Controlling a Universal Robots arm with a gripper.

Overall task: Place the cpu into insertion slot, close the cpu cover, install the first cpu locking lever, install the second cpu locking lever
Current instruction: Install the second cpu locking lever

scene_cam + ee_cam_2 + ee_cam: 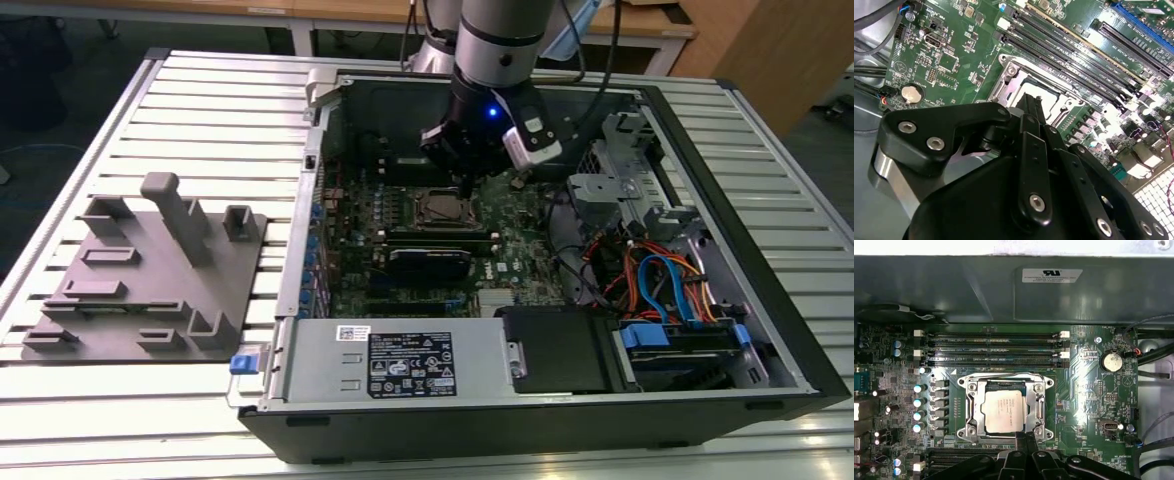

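Your hand (pixel 1026 440) hovers at the socket's edge, its linkage hiding one side of the insertion slot (pixel 1041 95); it's clenched, holding nothing. One cpu (pixel 1002 411) sits in the slot, one cpu cover (pixel 1004 385) framing it. Four memory slots (pixel 991 347) beside it.

A: The cpu (pixel 1002 411) shows a silver-grey top with dark print, framed by the bright silver cpu cover (pixel 973 407).

B: And the motherboard (pixel 1089 400) around it is green, dotted with silver-topped capacitors (pixel 919 388). The memory slots (pixel 991 347) are black with white end clips.

A: The gripper (pixel 1030 107) is matte black with silver screw heads. In the exterior view, the computer case (pixel 747 180) is black and the table (pixel 214 110) is ribbed pale grey.
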